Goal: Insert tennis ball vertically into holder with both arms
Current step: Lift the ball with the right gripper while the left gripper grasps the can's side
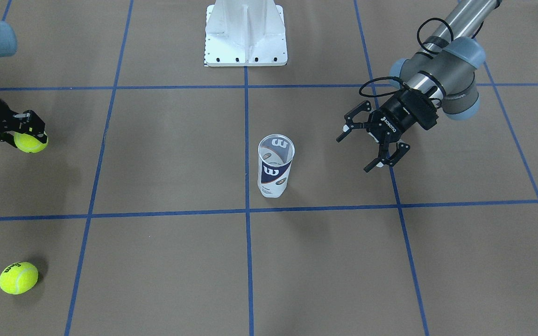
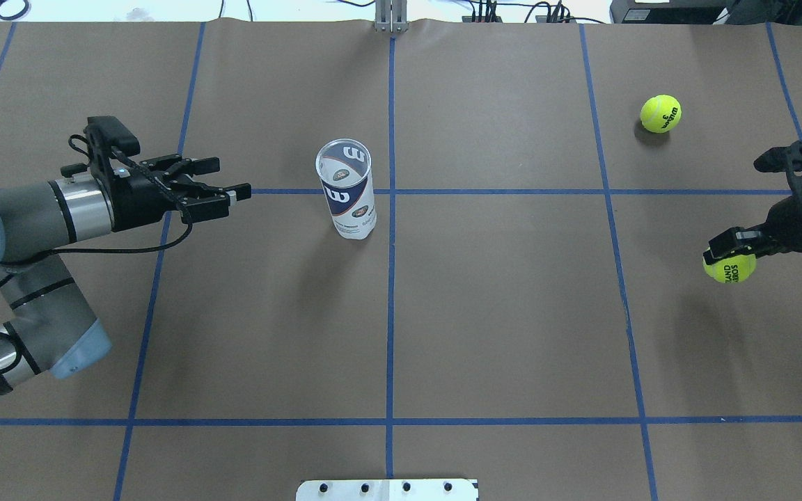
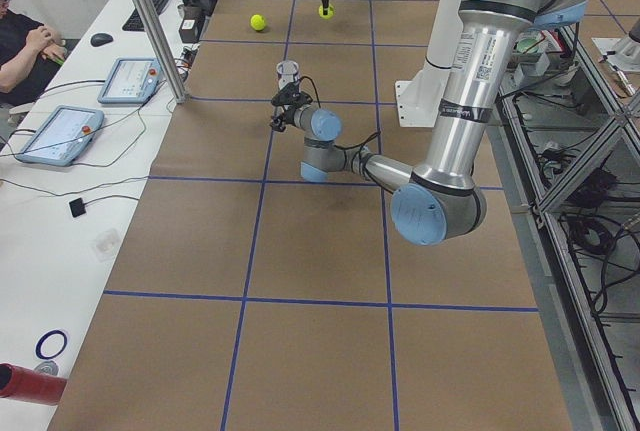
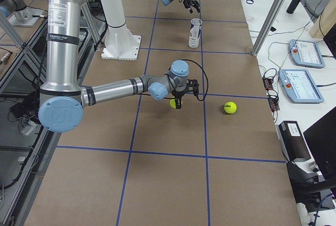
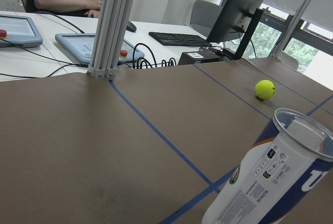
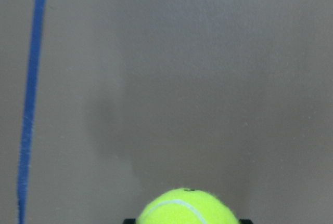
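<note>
The holder is a clear can with a navy-and-white label. It stands upright near the table's middle with its open mouth up and nothing inside. My left gripper is open and slants downward, pointing at the can from a short way off. The can's rim fills the lower right of the left wrist view. Far off on the other side, my right gripper is shut on a yellow tennis ball, held above the table.
A second tennis ball lies loose on the table beyond my right gripper. The white pedestal base stands at the robot's side. A metal post, tablets and a seated person are past the far edge.
</note>
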